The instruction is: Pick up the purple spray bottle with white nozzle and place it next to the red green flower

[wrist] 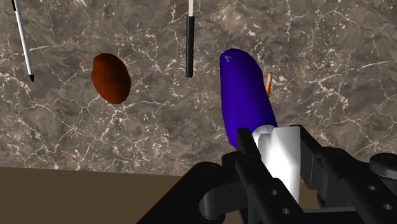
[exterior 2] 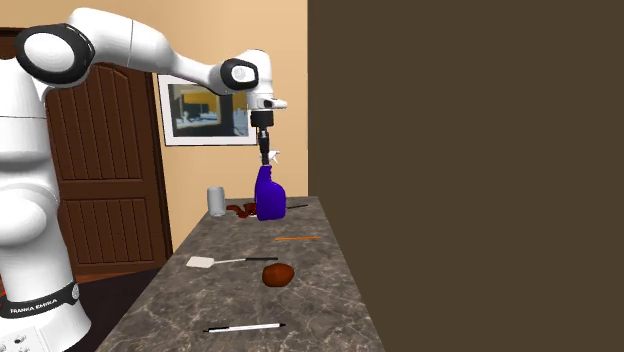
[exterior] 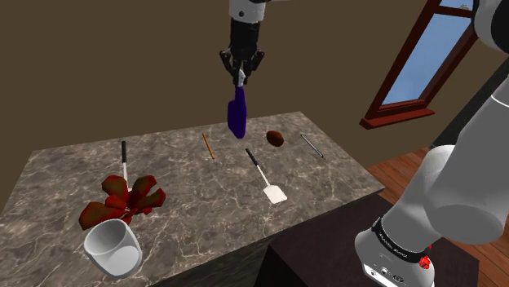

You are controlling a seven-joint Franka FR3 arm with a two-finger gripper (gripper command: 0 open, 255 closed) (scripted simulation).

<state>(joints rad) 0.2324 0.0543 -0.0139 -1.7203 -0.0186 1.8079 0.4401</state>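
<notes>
At the shoulder view's left, the red flower (exterior: 122,200) with broad petals lies on the grey veined marble worktop (exterior: 204,204). A plain white cup (exterior: 112,247) sits just beside it at the near edge. Further right, the black claw (exterior: 241,76) is clamped on the white nozzle, and the purple spray bottle (exterior: 237,114) hangs well above the stone. Best to carry it leftward at this height. Lower it upright onto bare stone on the flower's right side, clear of petals and cup, and only then let go.
</notes>
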